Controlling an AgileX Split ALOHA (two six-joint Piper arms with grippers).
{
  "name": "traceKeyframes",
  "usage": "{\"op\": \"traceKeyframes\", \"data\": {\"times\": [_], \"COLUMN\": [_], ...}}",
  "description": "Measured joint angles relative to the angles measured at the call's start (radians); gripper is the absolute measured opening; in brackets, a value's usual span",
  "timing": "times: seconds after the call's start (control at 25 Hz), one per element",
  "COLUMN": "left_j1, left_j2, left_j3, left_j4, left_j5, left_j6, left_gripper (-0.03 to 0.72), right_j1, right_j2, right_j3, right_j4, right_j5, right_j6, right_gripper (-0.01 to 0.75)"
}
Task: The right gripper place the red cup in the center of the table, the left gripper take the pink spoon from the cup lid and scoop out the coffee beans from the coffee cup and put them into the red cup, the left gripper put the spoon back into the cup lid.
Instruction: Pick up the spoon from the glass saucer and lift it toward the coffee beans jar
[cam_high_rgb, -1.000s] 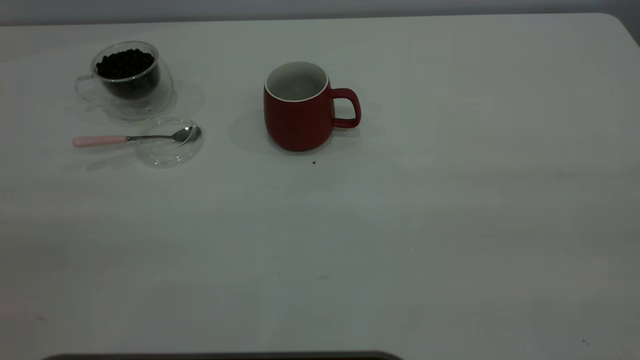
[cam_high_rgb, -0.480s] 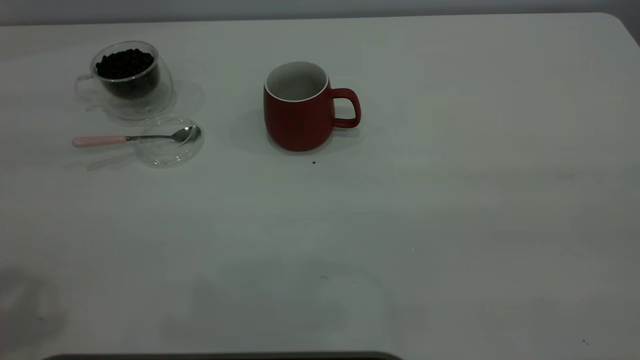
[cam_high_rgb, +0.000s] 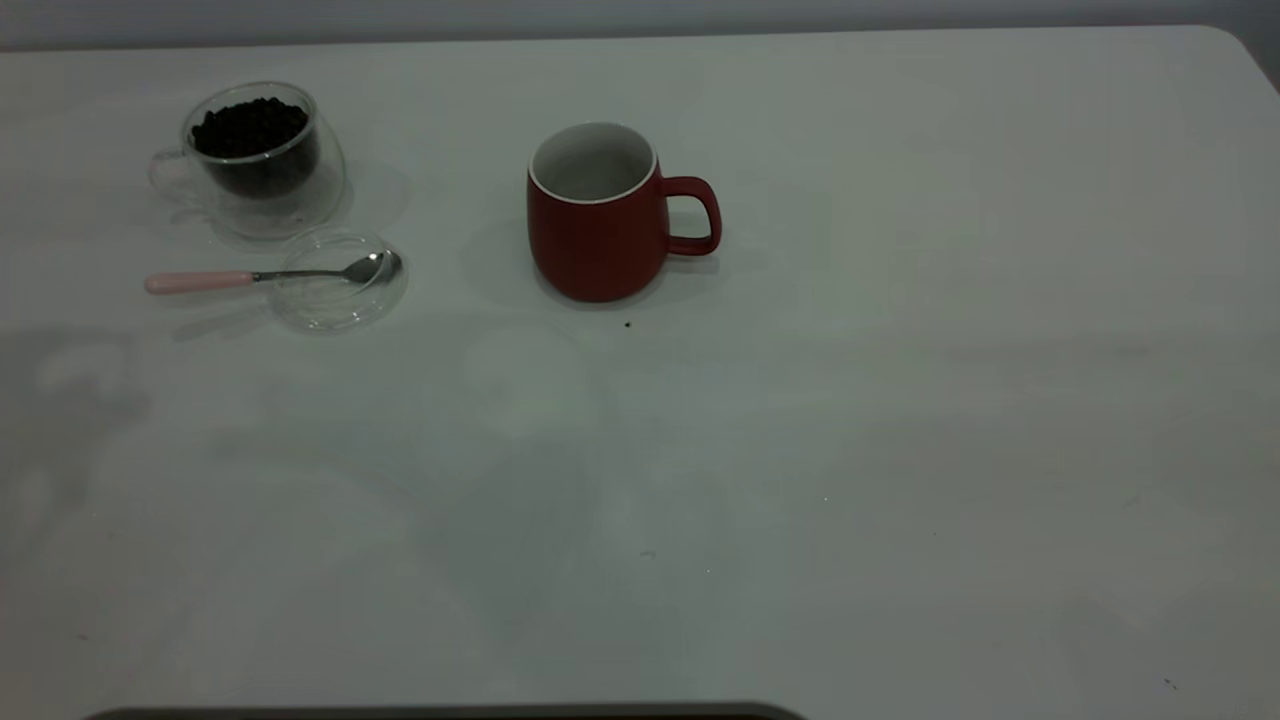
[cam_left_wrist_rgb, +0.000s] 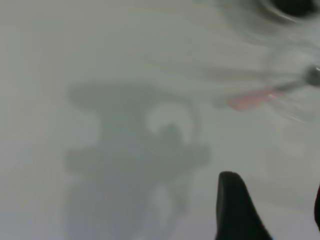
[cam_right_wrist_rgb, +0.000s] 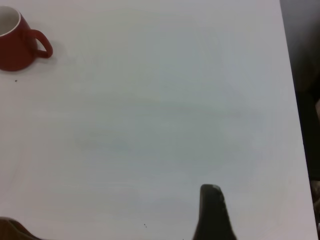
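Observation:
The red cup (cam_high_rgb: 598, 225) stands upright near the middle back of the table (cam_high_rgb: 900, 420), handle to the right, and also shows far off in the right wrist view (cam_right_wrist_rgb: 15, 47). The coffee cup (cam_high_rgb: 262, 165) with coffee beans (cam_high_rgb: 250, 125) stands at the back left. The cup lid (cam_high_rgb: 340, 290) lies in front of it, with the pink spoon (cam_high_rgb: 200, 282) resting across it, handle to the left. In the left wrist view my left gripper (cam_left_wrist_rgb: 275, 210) is open and empty over bare table, short of the blurred spoon handle (cam_left_wrist_rgb: 252, 99). My right gripper (cam_right_wrist_rgb: 212, 215) hovers over bare table far from the red cup.
Neither arm shows in the exterior view. Faint arm shadows lie on the left and front of the table. A tiny dark speck (cam_high_rgb: 627, 324) lies just in front of the red cup. The table's right edge (cam_right_wrist_rgb: 292, 100) runs beside my right gripper.
Arm shadows have appeared at the table's front left and spread toward the spoon. The cups, lid and spoon have not moved.

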Motion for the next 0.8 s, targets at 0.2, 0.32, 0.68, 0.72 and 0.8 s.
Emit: {"op": "traceKeyframes", "data": {"times": [0.2, 0.32, 0.68, 0.72, 0.8], "left_j1": [0.148, 0.210, 0.329, 0.334, 0.335], "left_j2": [0.264, 0.405, 0.711, 0.732, 0.776], "left_j3": [-0.194, -0.300, -0.408, -0.410, -0.413], "left_j4": [-0.091, -0.217, -0.708, -0.745, -0.808], "left_j5": [0.113, 0.208, 0.458, 0.475, 0.498], "left_j6": [0.053, 0.215, 0.837, 0.886, 0.968], "left_gripper": [0.436, 0.436, 0.436, 0.436, 0.436], "right_j1": [0.000, 0.000, 0.000, 0.000, 0.000], "right_j2": [0.000, 0.000, 0.000, 0.000, 0.000], "right_j3": [0.000, 0.000, 0.000, 0.000, 0.000], "right_j4": [0.000, 0.000, 0.000, 0.000, 0.000], "right_j5": [0.000, 0.001, 0.001, 0.001, 0.001], "right_j6": [0.001, 0.001, 0.001, 0.001, 0.001], "right_gripper": [0.558, 0.558, 0.558, 0.558, 0.558]}}
